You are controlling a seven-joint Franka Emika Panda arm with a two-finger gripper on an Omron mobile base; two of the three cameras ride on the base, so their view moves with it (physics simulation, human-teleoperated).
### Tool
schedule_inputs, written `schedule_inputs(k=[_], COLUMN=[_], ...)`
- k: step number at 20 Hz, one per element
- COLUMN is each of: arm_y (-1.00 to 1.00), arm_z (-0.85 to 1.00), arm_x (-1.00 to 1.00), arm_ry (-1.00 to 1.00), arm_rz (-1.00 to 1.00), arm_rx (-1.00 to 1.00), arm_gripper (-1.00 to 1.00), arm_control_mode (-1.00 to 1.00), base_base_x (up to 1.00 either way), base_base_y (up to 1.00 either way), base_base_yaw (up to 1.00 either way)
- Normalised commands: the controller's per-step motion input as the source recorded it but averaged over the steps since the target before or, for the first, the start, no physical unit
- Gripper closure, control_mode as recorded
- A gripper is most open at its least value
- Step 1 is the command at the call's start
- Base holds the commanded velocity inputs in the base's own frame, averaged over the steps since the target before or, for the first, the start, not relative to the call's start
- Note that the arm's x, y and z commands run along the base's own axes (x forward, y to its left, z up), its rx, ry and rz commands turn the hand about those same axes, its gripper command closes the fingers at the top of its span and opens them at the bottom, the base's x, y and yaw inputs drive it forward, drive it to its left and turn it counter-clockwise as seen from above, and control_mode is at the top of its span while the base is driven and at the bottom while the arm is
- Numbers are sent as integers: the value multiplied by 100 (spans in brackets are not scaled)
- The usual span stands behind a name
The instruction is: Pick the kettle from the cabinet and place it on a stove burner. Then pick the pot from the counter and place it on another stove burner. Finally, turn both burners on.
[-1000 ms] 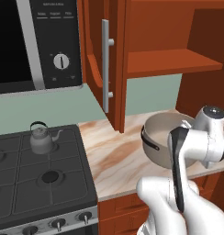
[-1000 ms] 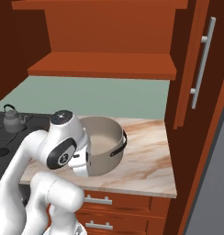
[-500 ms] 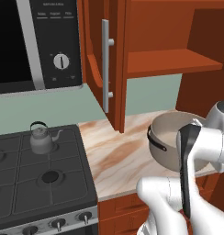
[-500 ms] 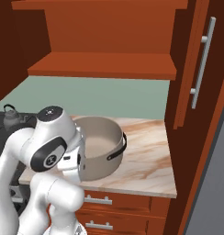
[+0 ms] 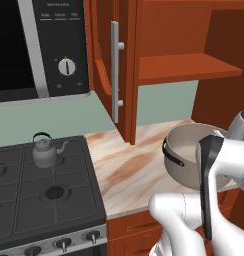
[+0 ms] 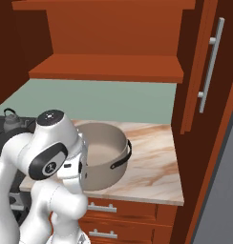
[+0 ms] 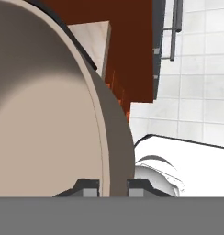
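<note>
We find the tool (image 7: 114,187) clamped on the wall of the pot (image 5: 194,155): in the hand view one finger (image 7: 88,187) stands inside the pale bowl and the other outside, with the rim pinched between them. We judge this rim grip is chosen because the pot is far too wide for the jaws to span, and its dark side handle (image 6: 122,157) points away from the arm.

Taking the pot as our landmark: it sits at the near edge of the tabletop (image 5: 129,170) — whether its base rests on the marble or is just lifted, we cannot tell. The kettle (image 5: 44,150) stands well to the pot's left, upright on a rear burner of the cooktop (image 5: 44,200), so the first part of the task appears done. A free burner (image 5: 55,192) lies in front of the kettle, nearer the pot, and we judge it the natural target.

Above and behind the pot, the open cabinet (image 6: 109,66) shows a bare shelf. Its door (image 5: 111,65), with the silver bar handle (image 5: 115,70), hangs open between pot and cooktop, though its lower edge ends well above the marble. We judge that a low carry to the left passes beneath it, while a high lift risks striking it. The pot's right side is hemmed by the arm itself; the knobs (image 5: 61,244) sit along the cooktop's front, untouched.
</note>
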Motion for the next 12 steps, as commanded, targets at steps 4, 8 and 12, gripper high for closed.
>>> schedule_inputs(k=[4,8,12], arm_y=[0,0,0], arm_z=[0,0,0], arm_x=[-30,0,0], arm_ry=[-10,0,0], arm_rz=[0,0,0], arm_rx=[0,0,0], arm_gripper=[100,100,100], arm_control_mode=[100,100,100], base_base_x=[-17,-72,-72], base_base_y=[1,7,12], base_base_yaw=[0,0,0])
